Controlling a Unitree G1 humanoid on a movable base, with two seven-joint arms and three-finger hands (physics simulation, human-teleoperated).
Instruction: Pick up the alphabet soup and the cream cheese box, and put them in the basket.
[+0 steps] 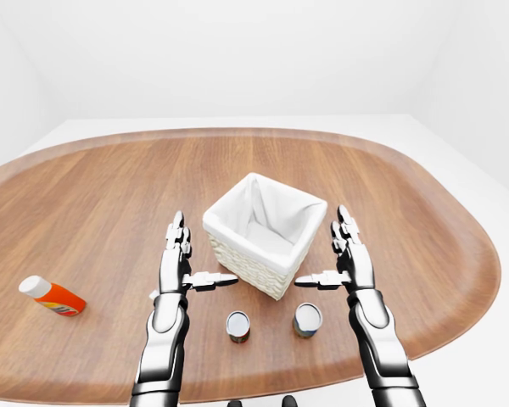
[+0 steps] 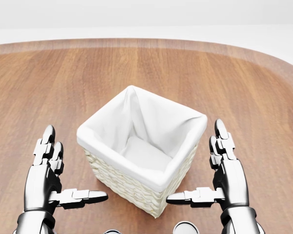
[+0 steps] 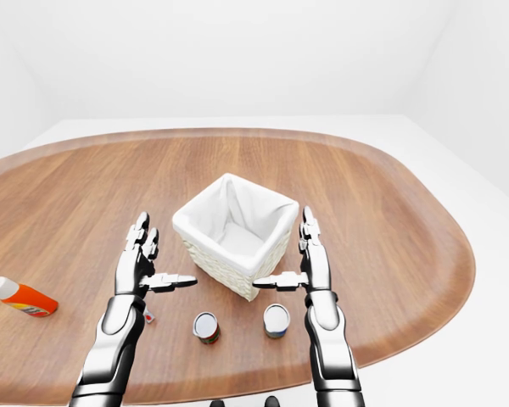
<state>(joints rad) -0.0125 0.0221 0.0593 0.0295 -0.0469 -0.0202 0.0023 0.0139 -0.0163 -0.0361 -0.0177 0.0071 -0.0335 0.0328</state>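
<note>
One lined basket [image 1: 265,233] mid-table, two upright cans [image 1: 237,326] [image 1: 307,319] just below it, one orange bottle [image 1: 53,297] far left; labels unreadable; left hand [image 1: 177,259] and right hand [image 1: 349,254] open, empty

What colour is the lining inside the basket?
White, over a pale woven basket; the head view shows the lining best.

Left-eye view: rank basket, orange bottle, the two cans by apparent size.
1. Basket, clearly largest.
2. Orange bottle.
3. Left can and right can: look about alike, so no ranking between them.
</note>
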